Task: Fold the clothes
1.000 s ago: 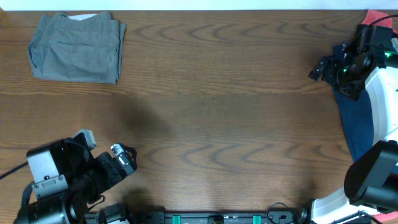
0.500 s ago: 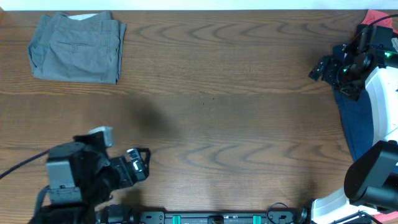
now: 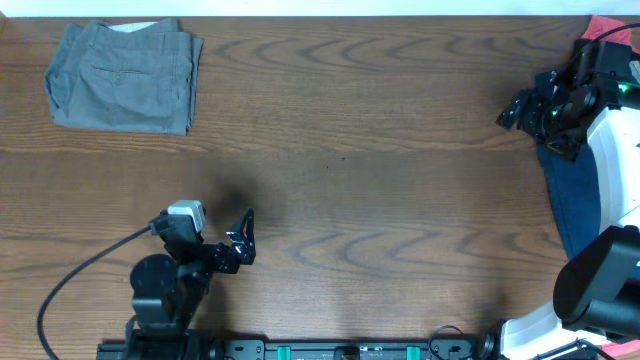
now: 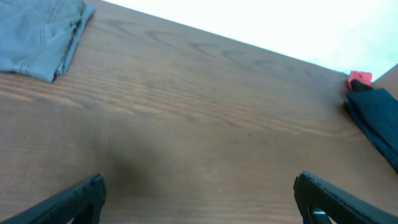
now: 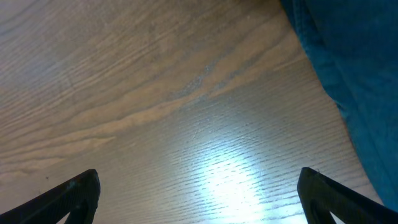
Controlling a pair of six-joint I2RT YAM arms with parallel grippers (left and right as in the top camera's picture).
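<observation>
My L gripper (image 3: 246, 238) is hovering spread wide at lower left of the bench (image 3: 380, 170); R gripper (image 3: 512, 108) is spreading wide too, upper right. Folded grey garment (image 3: 122, 77) is lying upper left, and blue cloth (image 3: 566, 200) is lying along the right edge.

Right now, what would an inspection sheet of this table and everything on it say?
Surface: brown wooden table.
Job's things: folded grey garment at the far left corner; dark blue garment along the right edge; a bit of red cloth at the far right corner.
Clutter: nothing seen.
Grippers: left gripper open over bare wood; right gripper open beside the blue garment.
Cables: black cable looping from the left arm.
Surroundings: white area beyond the far edge.
</observation>
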